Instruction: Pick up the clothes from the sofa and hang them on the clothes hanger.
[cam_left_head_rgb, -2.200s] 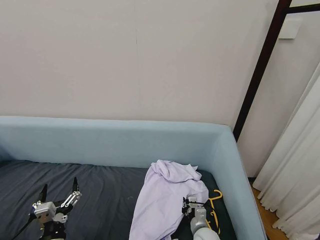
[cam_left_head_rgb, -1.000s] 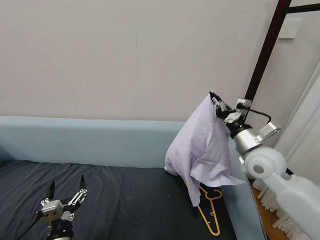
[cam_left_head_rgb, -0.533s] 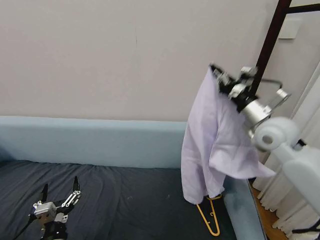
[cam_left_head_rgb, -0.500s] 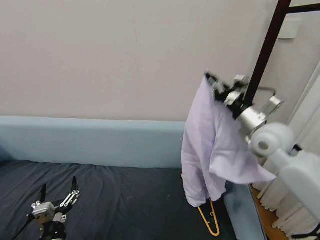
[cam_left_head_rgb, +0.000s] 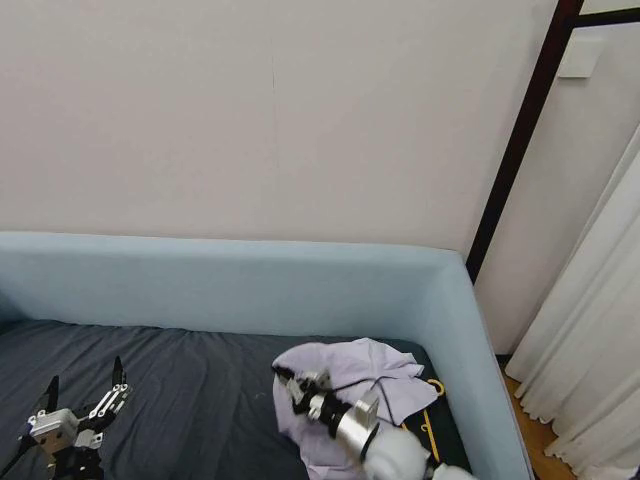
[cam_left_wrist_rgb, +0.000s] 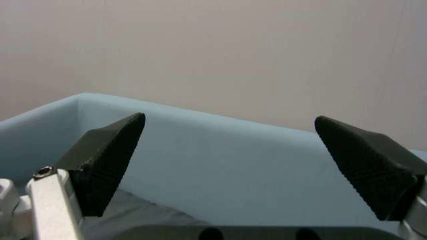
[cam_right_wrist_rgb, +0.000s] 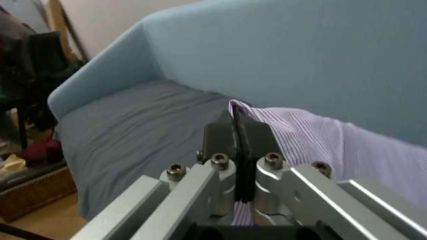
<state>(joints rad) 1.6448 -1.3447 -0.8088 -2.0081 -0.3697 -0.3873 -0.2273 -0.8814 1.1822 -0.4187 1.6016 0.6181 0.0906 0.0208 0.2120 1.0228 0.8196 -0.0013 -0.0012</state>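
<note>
On the blue sofa (cam_left_head_rgb: 200, 285), right gripper (cam_left_head_rgb: 290, 380) clamps lilac shirt (cam_left_head_rgb: 392, 372); left gripper (cam_left_head_rgb: 85, 378) gapes.

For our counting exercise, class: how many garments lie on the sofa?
1. A lilac shirt lies crumpled at the sofa's right end, an edge pinched in the right tool; the left tool hovers open, apart. The shirt's folds could hide another.

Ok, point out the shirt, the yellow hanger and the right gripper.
shirt (cam_left_head_rgb: 385, 362), head view, the crumpled middle of the fabric.
yellow hanger (cam_left_head_rgb: 437, 386), head view, its hook beside the shirt.
right gripper (cam_right_wrist_rgb: 235, 127), right wrist view, between its jaws, shut on the shirt's edge.
</note>
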